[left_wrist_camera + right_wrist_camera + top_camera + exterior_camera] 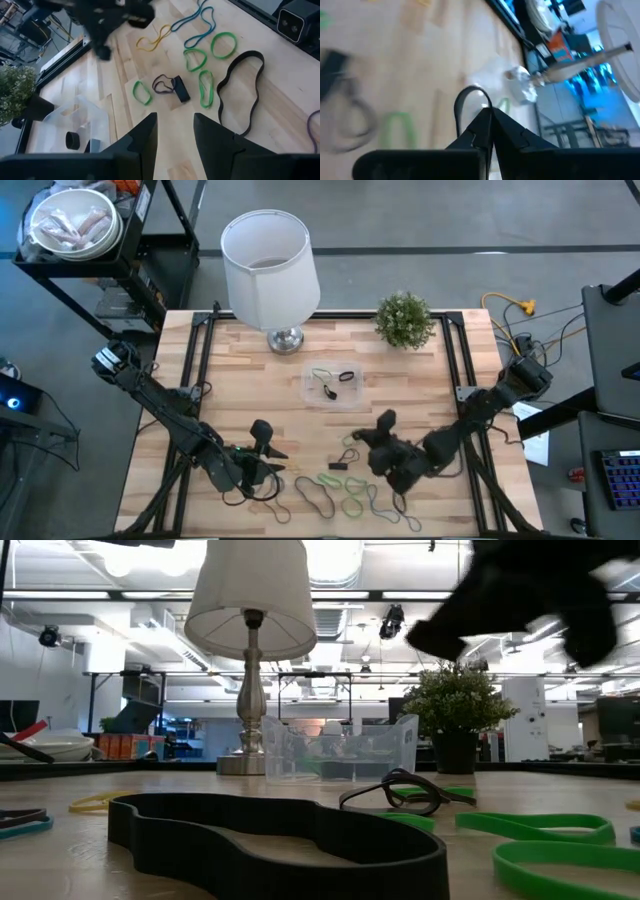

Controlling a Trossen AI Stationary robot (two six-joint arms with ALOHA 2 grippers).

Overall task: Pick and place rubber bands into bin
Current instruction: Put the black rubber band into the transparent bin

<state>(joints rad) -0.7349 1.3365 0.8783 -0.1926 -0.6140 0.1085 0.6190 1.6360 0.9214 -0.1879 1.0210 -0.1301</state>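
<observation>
Several rubber bands (345,495), green, black, yellow and blue, lie loose on the wooden table near its front edge; a wide black one (280,835) fills the low view's foreground. The clear bin (333,387) stands on its base at mid-table with a green and a black band inside. My right gripper (491,116) hangs above the table between the bands and the bin, shut on a thin dark rubber band. My left gripper (175,131) hovers open over the front left of the table, with nothing between its fingers. My right gripper pinches the thin dark band between its two shut fingertips (481,125). A narrow loop of the band (464,97) sticks out past the tips. The fingers hide the rest of it.
A lamp with a white shade (268,265) and metal foot stands at the table's far side, with a small potted plant (404,318) to its right. A small wide black band (181,91) lies among the other bands. Black frame rails (200,350) run along the table's sides.
</observation>
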